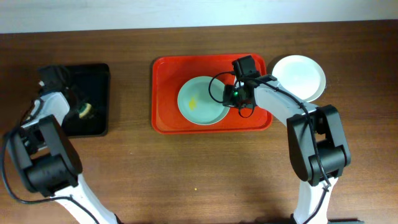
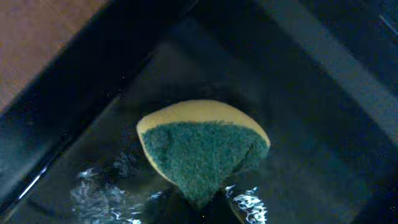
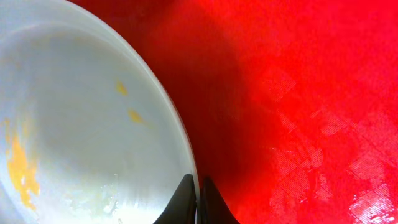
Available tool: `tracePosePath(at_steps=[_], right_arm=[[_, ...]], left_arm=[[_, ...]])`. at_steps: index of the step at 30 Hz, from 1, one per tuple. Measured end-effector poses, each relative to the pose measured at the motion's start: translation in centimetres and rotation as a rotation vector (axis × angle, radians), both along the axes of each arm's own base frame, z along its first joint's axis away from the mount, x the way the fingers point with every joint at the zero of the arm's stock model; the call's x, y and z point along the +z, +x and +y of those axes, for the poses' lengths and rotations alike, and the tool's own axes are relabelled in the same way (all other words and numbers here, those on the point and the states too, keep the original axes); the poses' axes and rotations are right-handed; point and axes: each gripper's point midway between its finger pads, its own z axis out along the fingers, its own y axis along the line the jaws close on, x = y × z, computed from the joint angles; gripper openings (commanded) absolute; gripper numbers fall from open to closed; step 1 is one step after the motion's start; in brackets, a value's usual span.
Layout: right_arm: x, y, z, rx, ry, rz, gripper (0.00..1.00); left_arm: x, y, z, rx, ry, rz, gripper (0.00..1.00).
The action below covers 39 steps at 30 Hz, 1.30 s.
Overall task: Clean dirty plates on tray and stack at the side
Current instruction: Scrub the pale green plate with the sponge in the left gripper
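A mint-green plate (image 1: 201, 101) with a yellow smear lies on the red-orange tray (image 1: 165, 93). My right gripper (image 1: 231, 96) is shut on this plate's right rim; in the right wrist view the two fingers (image 3: 197, 194) pinch the rim of the plate (image 3: 81, 124) over the tray (image 3: 298, 93). A white plate (image 1: 301, 76) lies on the table right of the tray. My left gripper (image 1: 81, 111) is over the black tray and shut on a yellow and green sponge (image 2: 202, 146). A third plate is not in view.
The black tray (image 1: 93, 78) stands at the left of the table, wet inside (image 2: 99, 193). The wooden table (image 1: 199, 174) runs wide in front of both trays.
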Motion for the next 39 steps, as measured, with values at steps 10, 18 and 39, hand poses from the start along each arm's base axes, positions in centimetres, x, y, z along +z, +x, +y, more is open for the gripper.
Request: tracePosePath(at_steps=[10, 18, 39], right_arm=[[0.1, 0.6, 0.3, 0.003, 0.005, -0.025, 0.04], [0.3, 0.8, 2.4, 0.124, 0.005, -0.085, 0.39], [0.1, 2.5, 1.7, 0.173, 0.028, -0.148, 0.04]], left_arm=[[6.2, 1.1, -1.8, -0.079, -0.073, -0.097, 0.0], [17.3, 2.7, -16.6, -0.455, -0.31, -0.319, 0.0], [2.8, 1.5, -40.3, -0.873, -0.275, -0.063, 0.0]])
